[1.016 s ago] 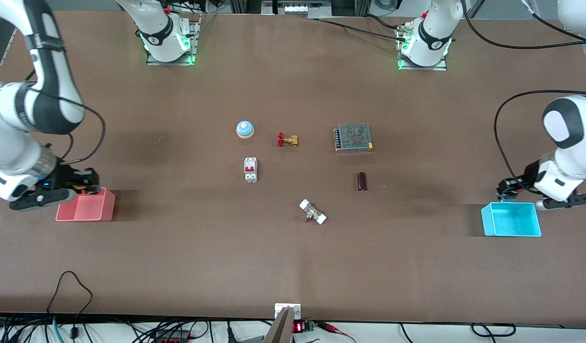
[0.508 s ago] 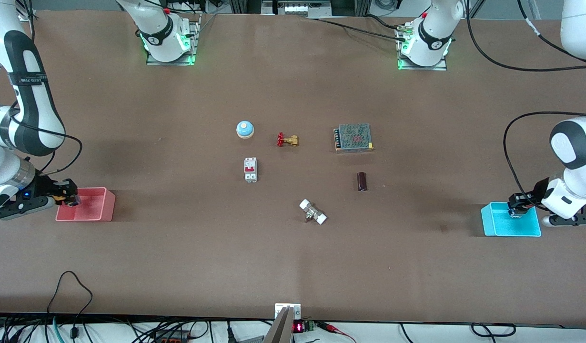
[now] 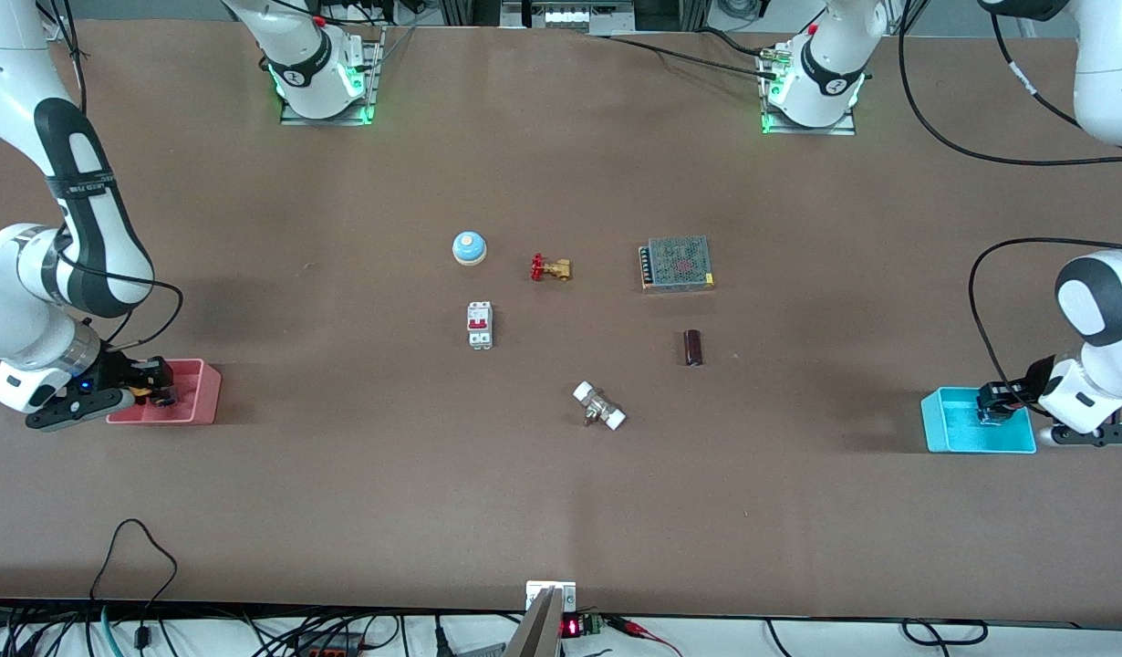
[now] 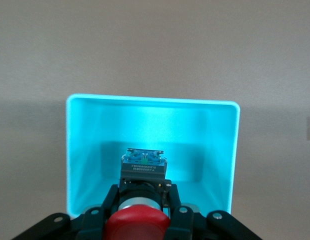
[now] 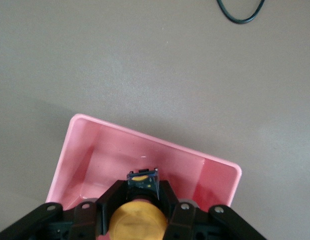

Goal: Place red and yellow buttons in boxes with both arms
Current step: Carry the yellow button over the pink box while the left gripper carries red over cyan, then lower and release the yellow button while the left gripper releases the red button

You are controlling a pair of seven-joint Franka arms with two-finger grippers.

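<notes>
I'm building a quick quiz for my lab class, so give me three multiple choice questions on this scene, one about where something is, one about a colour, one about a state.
1. The left hand is over:
A. the blue box
B. the pink box
C. bare table

2. The cap of the button in the right hand is:
A. red
B. green
C. orange-yellow

3. The red button is:
A. lying in a box
B. clamped in the left hand
C. on the table

Answers: 1 A, the left wrist view shows blue walls under it. 2 C, the yellow button sits between its fingers. 3 B, fingers grip its body.
</notes>
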